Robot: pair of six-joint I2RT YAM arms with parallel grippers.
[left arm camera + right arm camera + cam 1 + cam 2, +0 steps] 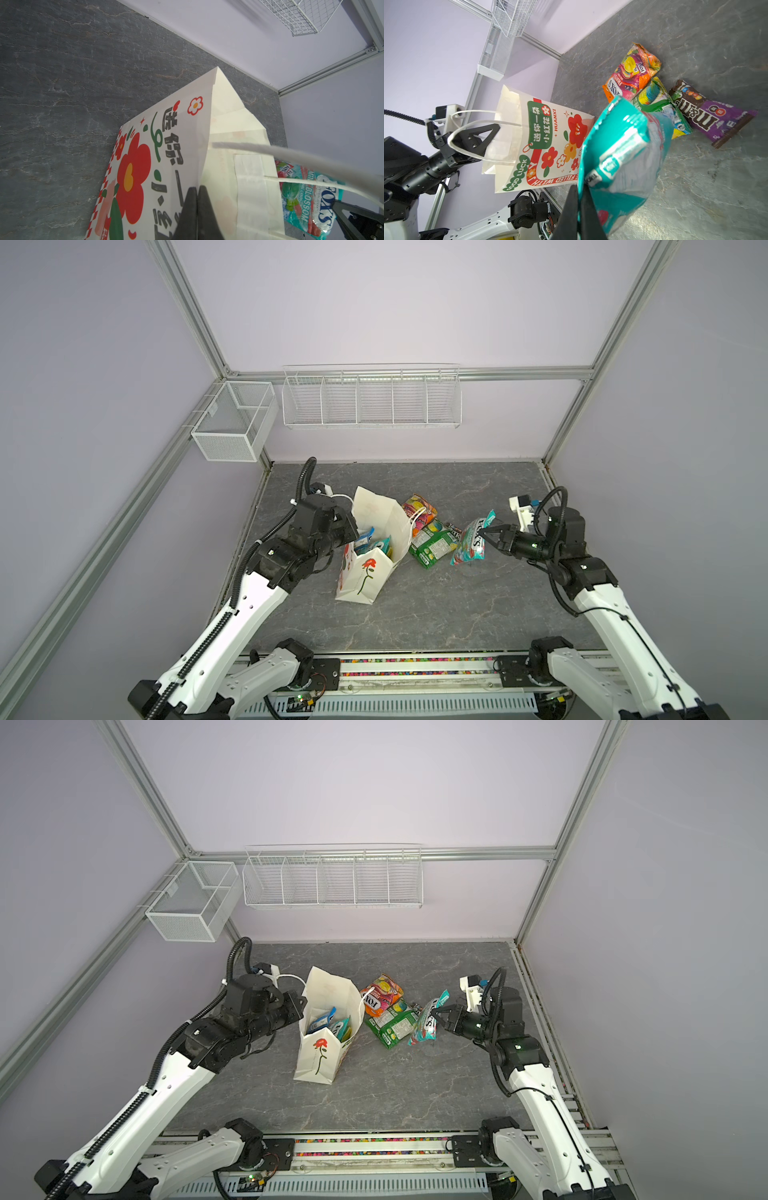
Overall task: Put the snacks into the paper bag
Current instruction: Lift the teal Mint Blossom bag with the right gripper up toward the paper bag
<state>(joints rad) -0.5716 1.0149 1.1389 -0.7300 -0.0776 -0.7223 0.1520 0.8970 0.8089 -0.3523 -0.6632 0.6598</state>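
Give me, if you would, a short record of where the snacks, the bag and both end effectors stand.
bag: standing, open, on table
left end effector: shut on bag rim
right end effector: shut on teal packet, right of bag
in bag: blue wrapper, second teal packet
on table: orange packet, green packet, purple packet

The white flowered paper bag [365, 576] stands upright, open. A glossy teal packet [471, 545] is pinched upright; an orange packet [420, 509] and green packet [432, 548] lie between them.
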